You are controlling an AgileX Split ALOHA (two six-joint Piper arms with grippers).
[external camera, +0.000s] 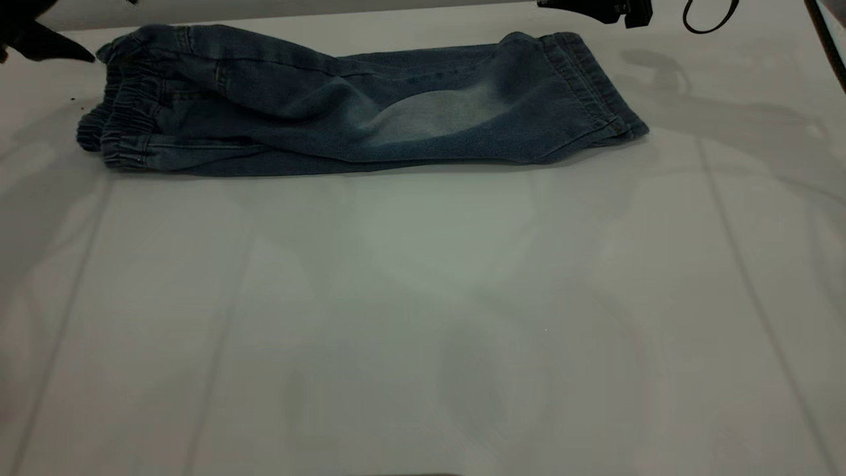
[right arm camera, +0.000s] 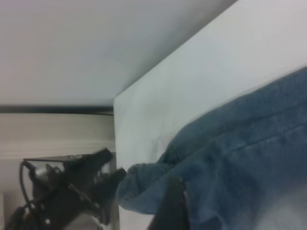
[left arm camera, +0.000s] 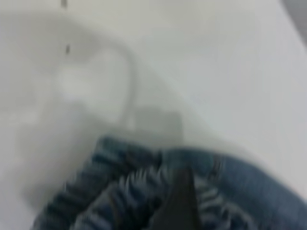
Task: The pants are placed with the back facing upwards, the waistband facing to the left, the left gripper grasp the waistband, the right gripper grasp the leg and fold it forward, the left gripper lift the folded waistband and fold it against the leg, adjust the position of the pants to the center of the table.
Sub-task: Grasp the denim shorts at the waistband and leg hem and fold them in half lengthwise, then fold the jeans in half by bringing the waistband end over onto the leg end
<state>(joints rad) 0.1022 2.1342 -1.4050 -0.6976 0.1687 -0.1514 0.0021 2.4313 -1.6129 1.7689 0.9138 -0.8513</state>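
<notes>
While lengthwise-folded, pants flat on table

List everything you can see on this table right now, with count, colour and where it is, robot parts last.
pants: one, faded blue denim, folded lengthwise at the table's far edge
waistband: one, darker blue, ruched, at the left end
leg: one, blue with pale oval patch, on top, cuff at the right end
table: one, white, mostly bare in front
left gripper: one, black, by the waistband's far corner
right gripper: one, black, above the cuff end
</notes>
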